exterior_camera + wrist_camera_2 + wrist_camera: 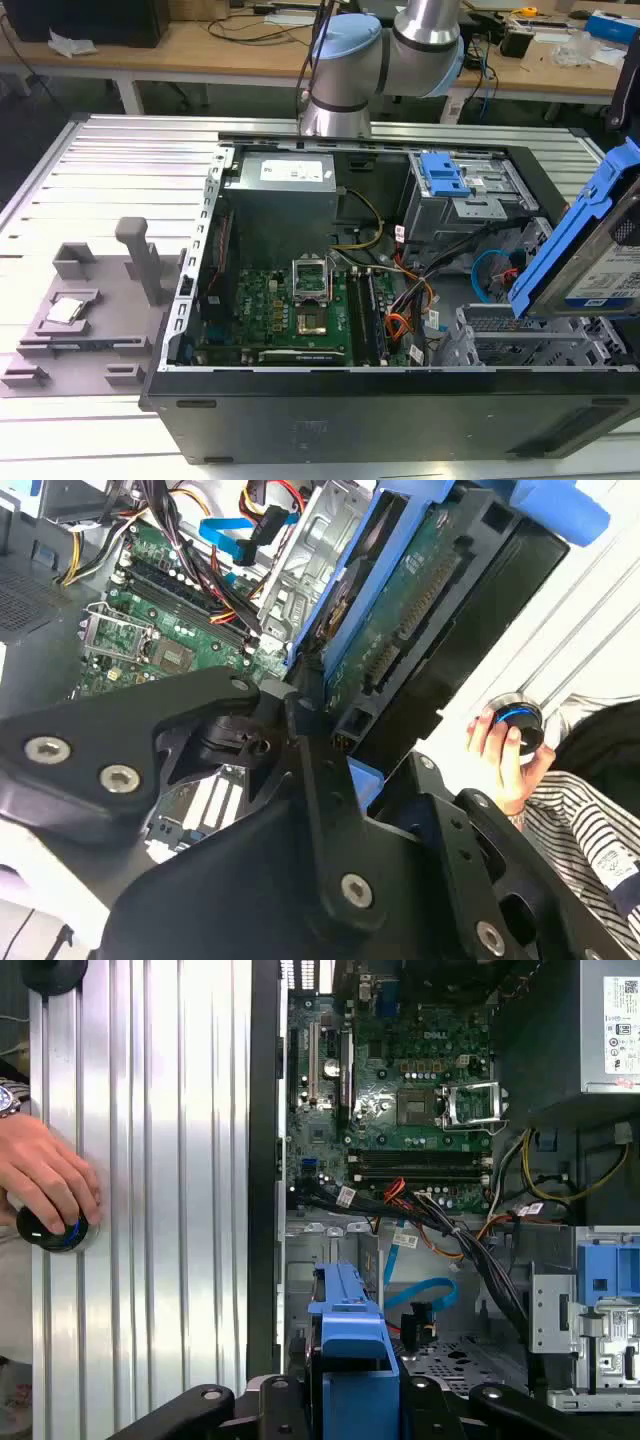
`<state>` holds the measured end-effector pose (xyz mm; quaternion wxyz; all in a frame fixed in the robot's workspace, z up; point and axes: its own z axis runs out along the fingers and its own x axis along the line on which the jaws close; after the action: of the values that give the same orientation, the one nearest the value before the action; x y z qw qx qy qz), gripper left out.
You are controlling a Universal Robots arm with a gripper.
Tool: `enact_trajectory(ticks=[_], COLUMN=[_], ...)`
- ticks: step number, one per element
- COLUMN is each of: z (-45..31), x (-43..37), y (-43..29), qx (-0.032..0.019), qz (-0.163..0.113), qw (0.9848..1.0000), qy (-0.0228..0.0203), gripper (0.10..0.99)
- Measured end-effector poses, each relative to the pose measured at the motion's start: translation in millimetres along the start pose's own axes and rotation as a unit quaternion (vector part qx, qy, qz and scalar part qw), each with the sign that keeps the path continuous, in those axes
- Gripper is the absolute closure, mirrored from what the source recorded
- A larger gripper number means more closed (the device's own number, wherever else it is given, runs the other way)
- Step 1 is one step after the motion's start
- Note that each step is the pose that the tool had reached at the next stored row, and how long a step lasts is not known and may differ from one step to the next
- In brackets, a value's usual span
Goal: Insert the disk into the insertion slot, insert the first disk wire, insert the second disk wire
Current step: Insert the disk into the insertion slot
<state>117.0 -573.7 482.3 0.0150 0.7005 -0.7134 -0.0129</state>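
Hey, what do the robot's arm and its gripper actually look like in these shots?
In the exterior view the arm is made of silver metal tube sections joined by rounded joints with light blue caps. In both wrist views the gripper is matt black, built from flat, angular linkage bars pinned together with round silver screw heads.

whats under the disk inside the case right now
The disk, tilted in the hand, hangs over the grey perforated drive cage; the blue cable loops beside that cage. The part of the case behind the disk is covered.
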Motion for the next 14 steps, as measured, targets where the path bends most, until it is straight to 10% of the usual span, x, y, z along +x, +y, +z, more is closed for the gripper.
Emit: enact_trajectory(ticks=[14], z=[29.5], x=[-3.7], y=[11.2], qx=[-0.0003], qz=[0.000], qw=[0.9999], qy=[-0.0121], gripper=[0.722])
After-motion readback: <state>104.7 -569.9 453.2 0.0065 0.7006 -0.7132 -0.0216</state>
